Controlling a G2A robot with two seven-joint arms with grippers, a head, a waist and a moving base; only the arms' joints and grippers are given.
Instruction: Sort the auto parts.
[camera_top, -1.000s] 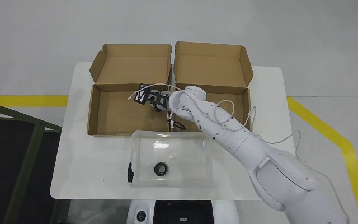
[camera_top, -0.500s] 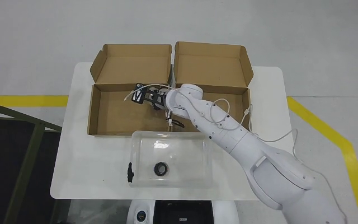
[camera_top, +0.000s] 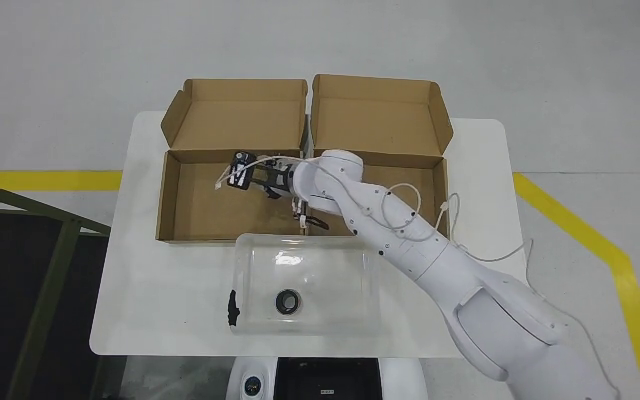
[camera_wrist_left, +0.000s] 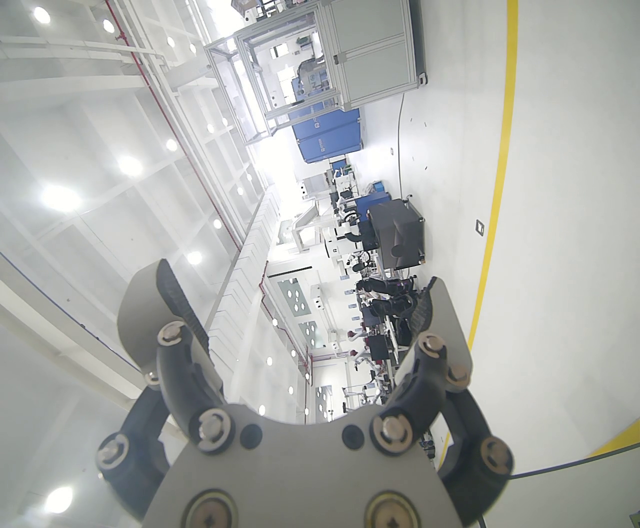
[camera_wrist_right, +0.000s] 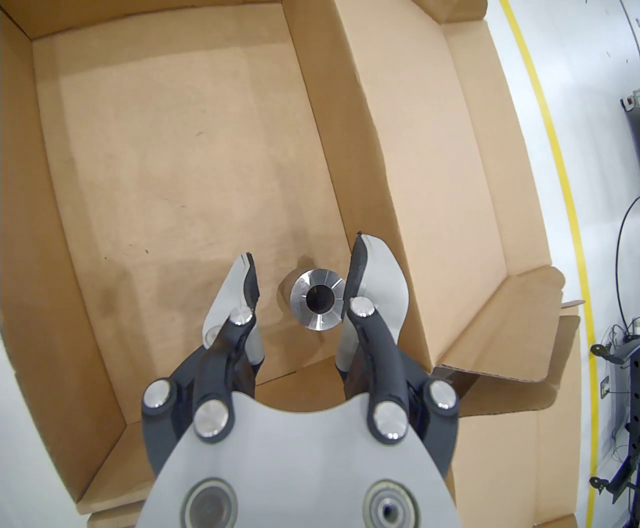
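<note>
My right gripper (camera_wrist_right: 305, 255) hangs part open above the left cardboard box (camera_top: 195, 205), near the wall it shares with the right box. Below the fingers, a short silver metal sleeve (camera_wrist_right: 316, 300) with a dark bore rests on the box floor, close to one finger; I cannot tell whether they touch. From above, the right gripper (camera_top: 240, 172) sits over the far right part of that box. My left gripper (camera_wrist_left: 300, 280) points out across the room, open, with nothing in it.
The right cardboard box (camera_top: 425, 190) stands beside the left one, both with lids folded back. A clear plastic bin (camera_top: 250, 265) at the table's front holds a black ring (camera_top: 288, 300). A small black part (camera_top: 232, 308) lies at its left rim.
The right arm has carried its gripper leftward, farther across the left box.
</note>
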